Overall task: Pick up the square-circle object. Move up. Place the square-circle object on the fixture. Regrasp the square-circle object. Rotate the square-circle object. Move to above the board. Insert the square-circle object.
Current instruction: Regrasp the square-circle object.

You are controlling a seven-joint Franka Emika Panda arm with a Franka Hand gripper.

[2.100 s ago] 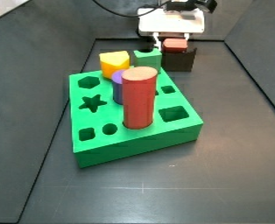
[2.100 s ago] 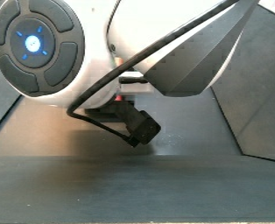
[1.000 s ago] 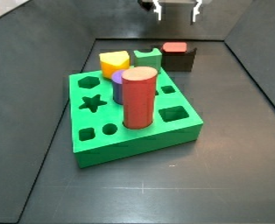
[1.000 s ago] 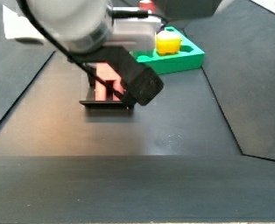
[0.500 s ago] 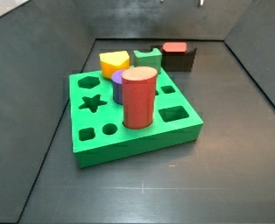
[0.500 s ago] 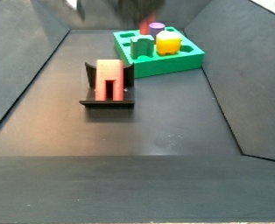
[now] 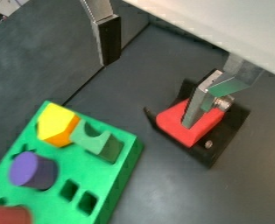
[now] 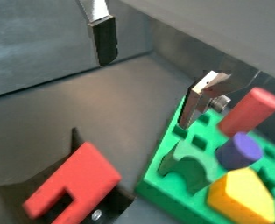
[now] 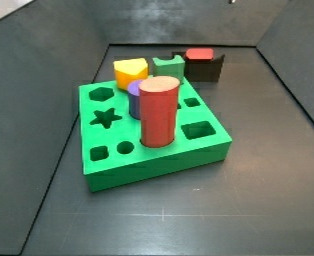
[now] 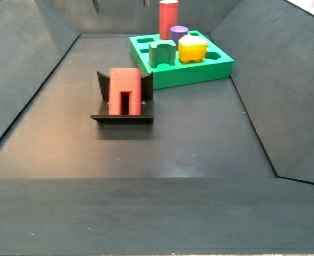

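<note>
Plain red flat-sided square-circle object [image 10: 124, 90] rests on dark fixture [image 10: 121, 117]; gripper [image 7: 155, 66] spread, empty, well above it.

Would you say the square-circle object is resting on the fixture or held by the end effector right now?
Resting on the fixture. The square-circle object lies there in both side views, and the end effector is above it, open, with nothing between its fingers.

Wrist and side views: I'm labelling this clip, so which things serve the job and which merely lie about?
Job:
square-circle object, resting on the fixture
board
gripper, raised above, empty

Lying about:
red cylinder
yellow block
purple piece
</note>
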